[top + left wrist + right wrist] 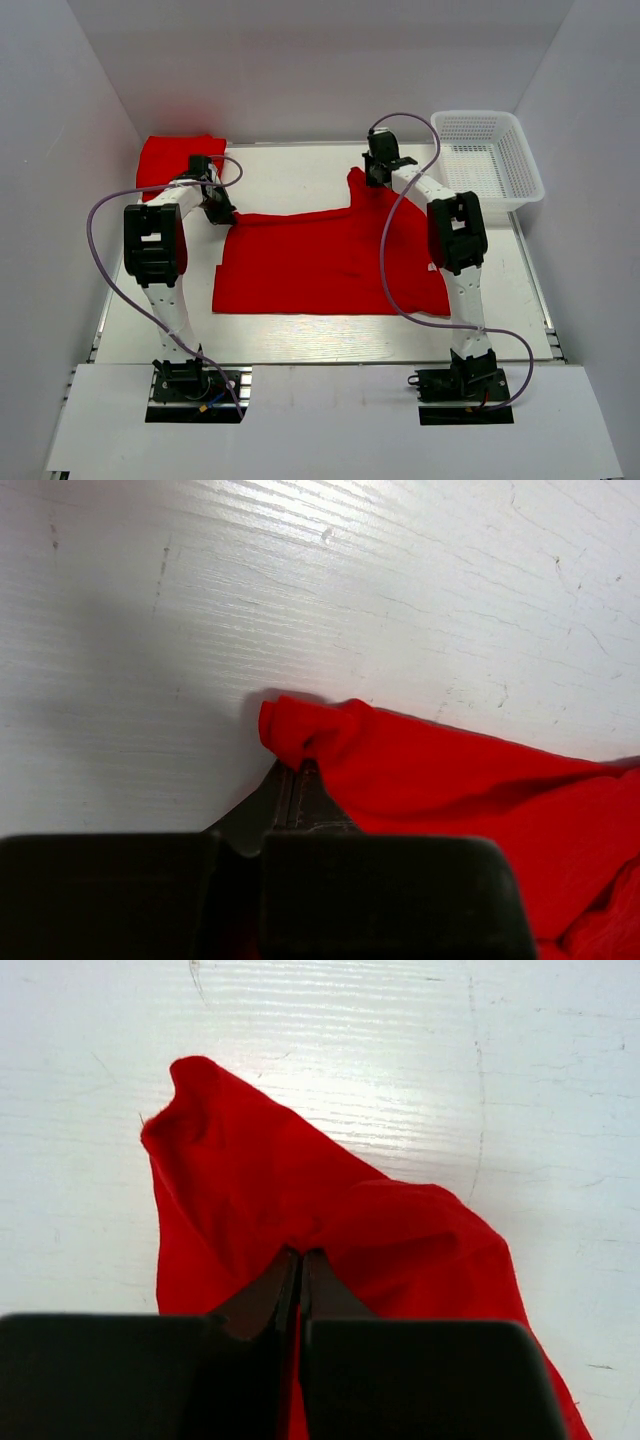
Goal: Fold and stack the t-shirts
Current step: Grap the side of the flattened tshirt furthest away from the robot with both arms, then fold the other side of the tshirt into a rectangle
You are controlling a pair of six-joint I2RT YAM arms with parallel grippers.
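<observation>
A red t-shirt [320,260] lies spread across the middle of the table. My left gripper [218,212] is shut on its far left corner, a small bunched fold [300,730] at the fingertips. My right gripper [377,180] is shut on the far right part of the shirt, where the cloth [260,1190] rises in a peak in front of the fingertips. A second red t-shirt [175,157] lies folded at the far left corner of the table.
A white plastic basket [490,160] stands at the far right. White walls close in the table on the left, right and back. Purple cables loop from both arms.
</observation>
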